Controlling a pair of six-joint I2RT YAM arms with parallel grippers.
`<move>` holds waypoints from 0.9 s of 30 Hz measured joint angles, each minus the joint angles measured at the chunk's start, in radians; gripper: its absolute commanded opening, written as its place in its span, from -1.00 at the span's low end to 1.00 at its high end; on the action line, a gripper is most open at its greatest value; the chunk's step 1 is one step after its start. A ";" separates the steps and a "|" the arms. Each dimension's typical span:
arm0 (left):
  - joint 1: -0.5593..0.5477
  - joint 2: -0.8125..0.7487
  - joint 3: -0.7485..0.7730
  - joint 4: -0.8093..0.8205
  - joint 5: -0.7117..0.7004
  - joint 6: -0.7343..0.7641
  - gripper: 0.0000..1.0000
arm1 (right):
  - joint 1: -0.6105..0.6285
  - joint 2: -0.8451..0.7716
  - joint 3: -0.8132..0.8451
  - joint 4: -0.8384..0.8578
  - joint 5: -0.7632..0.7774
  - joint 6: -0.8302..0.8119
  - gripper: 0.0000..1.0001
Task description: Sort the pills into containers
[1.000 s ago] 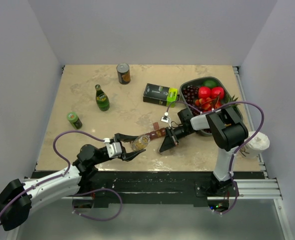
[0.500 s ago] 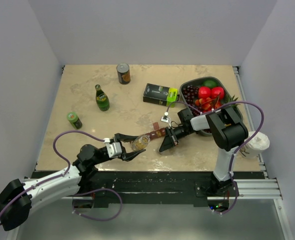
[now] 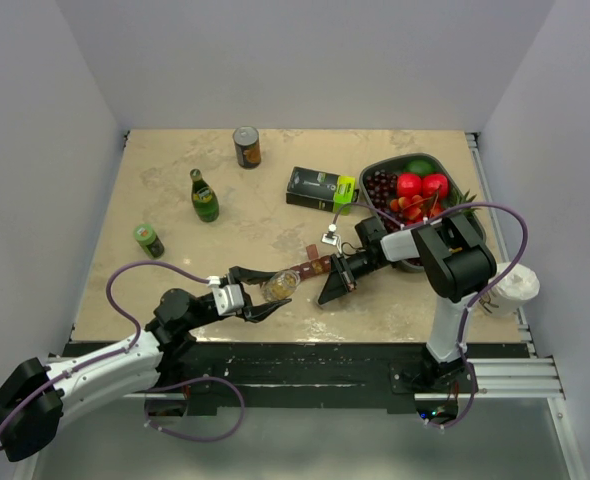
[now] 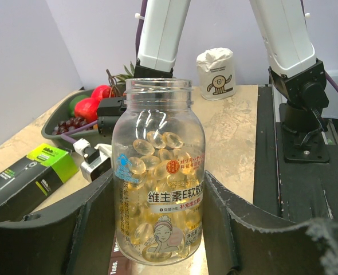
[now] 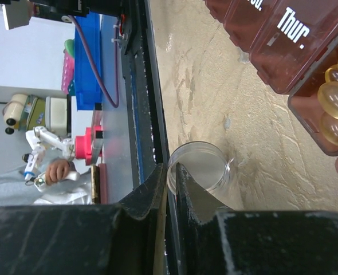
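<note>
Clamping pill bottle [image 4: 157,143] (uncapped): left gripper [image 4: 157,229] | right gripper [image 5: 169,172]: almost closed at clear lid [image 5: 200,166], hold unclear

Beige table [image 3: 275,225] bears can [image 3: 246,146], green bottle [image 3: 204,195], box [image 3: 320,188], fruit tray [image 3: 383,161], containers [image 3: 311,267].

**A:** How does the overhead view read?

**B:** Bright and even. Soft light falls from above, and the pale surface [image 3: 245,230] carries only faint, soft-edged shadows. The focus is sharp.

**A:** And the wrist cameras?

**B:** On the left wrist, the pill bottle [image 4: 157,172] is crisp, with white glare streaks on its shoulder. The fingers [image 4: 71,229] of the left gripper [image 4: 158,177] are dark and slightly soft. On the right wrist, the fingers [image 5: 140,200] of the right gripper [image 5: 170,169] are near-black and blurred. The clear lid [image 5: 200,166] catches a glint. The containers [image 5: 283,46] glow translucent red with sharp lettering, and the room beyond is brighter than the foreground.
</note>
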 measured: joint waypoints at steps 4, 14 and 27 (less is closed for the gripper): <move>0.000 0.000 0.001 0.000 0.000 0.000 -1.00 | -0.001 0.000 0.000 0.000 0.003 0.000 -0.70; 0.000 0.002 0.007 -0.002 0.000 0.000 -1.00 | -0.021 -0.009 0.000 -0.005 0.014 -0.001 -0.67; 0.000 0.004 0.007 -0.008 0.001 0.000 -1.00 | -0.047 -0.019 0.000 -0.011 0.034 -0.009 -0.46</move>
